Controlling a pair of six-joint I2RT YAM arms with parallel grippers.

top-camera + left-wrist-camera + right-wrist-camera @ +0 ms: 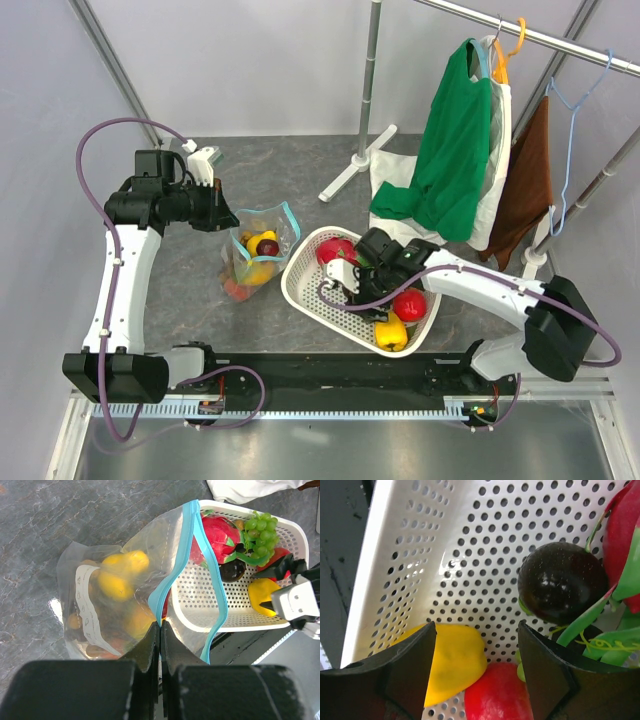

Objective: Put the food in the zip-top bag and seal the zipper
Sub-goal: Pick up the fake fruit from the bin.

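Observation:
The clear zip-top bag [255,258] stands on the grey table left of the white basket [300,290], with yellow and orange food [117,582] inside. My left gripper [160,625] is shut on the teal zipper [187,545] at its near edge, and the mouth gapes toward the basket. My right gripper [476,630] hangs open low inside the basket [445,555], its fingers straddling a yellow piece [455,660] and a red piece [497,692] without gripping either. A dark round fruit [560,582] lies just beyond the right finger.
The basket also holds a pink dragon fruit [220,535] and green grapes [260,530]. A clothes rack with green [450,150], white and brown garments stands at the back right, and its white foot [355,165] rests on the table behind the basket.

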